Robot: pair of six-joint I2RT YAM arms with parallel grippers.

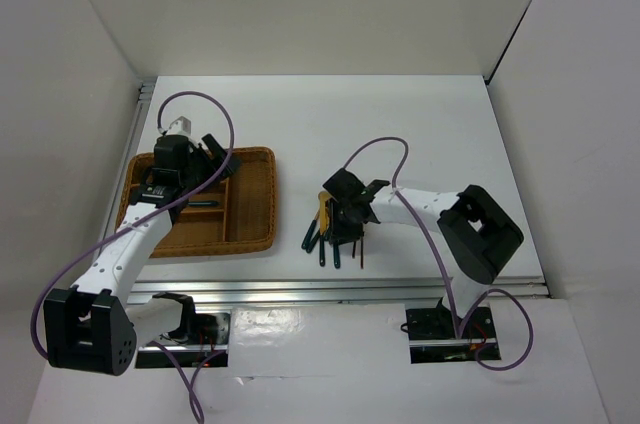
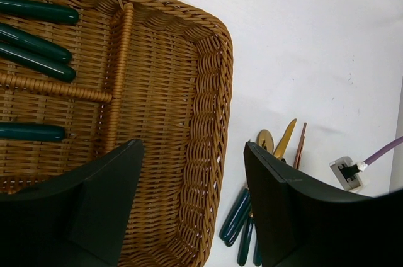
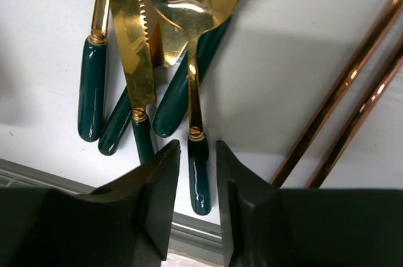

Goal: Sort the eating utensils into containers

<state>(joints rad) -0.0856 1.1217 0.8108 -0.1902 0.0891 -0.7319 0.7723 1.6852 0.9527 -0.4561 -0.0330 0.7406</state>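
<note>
1. Two pincers are working well apart. The right pincer (image 3: pixel 198 160) is hanging low over the unsorted pile (image 1: pixel 335 229), its jaws standing narrow on either side of the teal handle of a spoon (image 3: pixel 194 90). I cannot tell whether the pads are actually pressing that handle.
2. The left pincer (image 2: pixel 192 166) is hovering with its jaws spread wide and nothing between them, above the wicker tray (image 2: pixel 214 90) and close to its rim.
3. Around the spoon, a serrated knife (image 3: pixel 138 46) is lying just beside it, and their gold heads are overlapping those of other pieces. At least five teal-handled utensils are showing in this cluster on the white tabletop (image 1: pixel 420 124). Two reddish chopsticks (image 3: pixel 340 109) are lying slantwise to one side, apart from the spoon.
4. Inside the tray, four teal handles (image 2: pixel 38 62) are showing. Three are lying side by side in one compartment, and the fourth is lying beyond a woven divider in the neighbouring one.
5. Judging from this, the sorting is somewhere short of halfway. A few pieces are sitting in compartments, while the larger share, including both chopsticks, is waiting on the tabletop between the tray and the right arm. The spoon looks to be the next piece to go.
</note>
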